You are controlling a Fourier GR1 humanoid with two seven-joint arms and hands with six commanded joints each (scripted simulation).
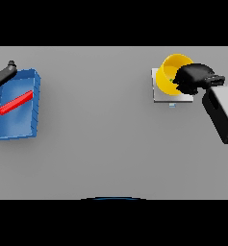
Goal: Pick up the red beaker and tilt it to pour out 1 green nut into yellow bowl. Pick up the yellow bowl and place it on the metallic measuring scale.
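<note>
Right hand (pixel 195 77) apparently grips the yellow bowl (pixel 172 72) just left of it, steadying it on the scale (pixel 159 94).

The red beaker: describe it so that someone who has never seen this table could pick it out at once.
Start at the grey table and go to its far left edge, where a blue tray lies. The red beaker lies inside that tray, on its side and slanting across the floor. It is the only red thing in view; the left hand is dark and sits at the tray's upper left corner.
</note>
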